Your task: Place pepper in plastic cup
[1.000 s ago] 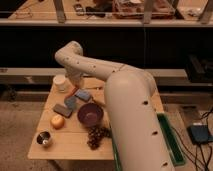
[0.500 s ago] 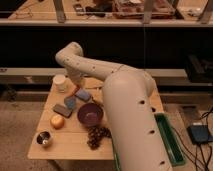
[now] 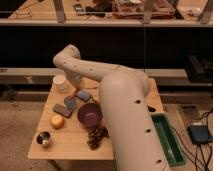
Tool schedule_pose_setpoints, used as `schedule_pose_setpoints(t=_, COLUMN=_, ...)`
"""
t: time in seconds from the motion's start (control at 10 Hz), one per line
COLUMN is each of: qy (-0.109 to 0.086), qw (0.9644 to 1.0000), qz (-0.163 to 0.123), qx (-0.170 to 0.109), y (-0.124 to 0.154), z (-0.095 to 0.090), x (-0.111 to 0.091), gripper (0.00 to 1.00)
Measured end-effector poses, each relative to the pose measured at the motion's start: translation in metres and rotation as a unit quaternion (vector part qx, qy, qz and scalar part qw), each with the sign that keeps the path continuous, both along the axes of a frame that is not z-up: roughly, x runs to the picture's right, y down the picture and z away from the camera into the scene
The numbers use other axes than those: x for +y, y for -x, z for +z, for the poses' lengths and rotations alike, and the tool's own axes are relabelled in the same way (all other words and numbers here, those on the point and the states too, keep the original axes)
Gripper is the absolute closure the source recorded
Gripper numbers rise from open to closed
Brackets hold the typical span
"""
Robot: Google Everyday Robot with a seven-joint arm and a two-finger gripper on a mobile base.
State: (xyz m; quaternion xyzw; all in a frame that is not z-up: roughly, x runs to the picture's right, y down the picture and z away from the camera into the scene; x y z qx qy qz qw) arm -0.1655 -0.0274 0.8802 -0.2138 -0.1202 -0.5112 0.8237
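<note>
Look at the back left part of the table [image 3: 125, 150]. See the gripper [image 3: 77, 89] there, at the end of the big white arm. See the pepper [image 3: 75, 93] too, a tiny red-orange bit right at the tip of the gripper, just beside two flat blue-grey blocks [image 3: 70, 102]. Cannot tell if the gripper has hold of the pepper or only hangs over it, and cannot tell how wide the gripper is.

Find the plastic cup [image 3: 60, 82] near by, to the left of the gripper and a bit further back. Short, whitish, upright, mouth up.

To do this step well:

- First make sure of a firm hold on the pepper, around its middle and not its thin end.
- Keep it up, high enough to clear the blue-grey blocks and the rim of the cup.
- Go slowly to the left, a short way only.
- Stop right over the mouth of the cup, not over its edge.
- Tip the pepper end down if possible, since long and thin.
- Come down gently. Looks like a light cup, so easy to knock over.
- Let go only when part of the pepper is inside.
- Keep away from the purple bowl [image 3: 90, 114] in front.
</note>
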Motion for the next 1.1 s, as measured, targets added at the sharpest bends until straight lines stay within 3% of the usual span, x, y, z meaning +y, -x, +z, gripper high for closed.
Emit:
schedule_pose_setpoints(t=0.4, qy=0.004, qw=0.9997, qz=-0.025, qx=-0.002, y=0.010, z=-0.005, x=0.009, gripper=0.99)
schedule_pose_setpoints(t=0.7, qy=0.007, qw=0.9996, qz=-0.026, qx=0.000, y=0.016, z=-0.007, x=0.014, gripper=0.74)
schedule_pose_setpoints(t=1.1, qy=0.006, qw=0.9998, qz=-0.018, qx=0.005, y=0.019, z=-0.007, x=0.012, gripper=0.34)
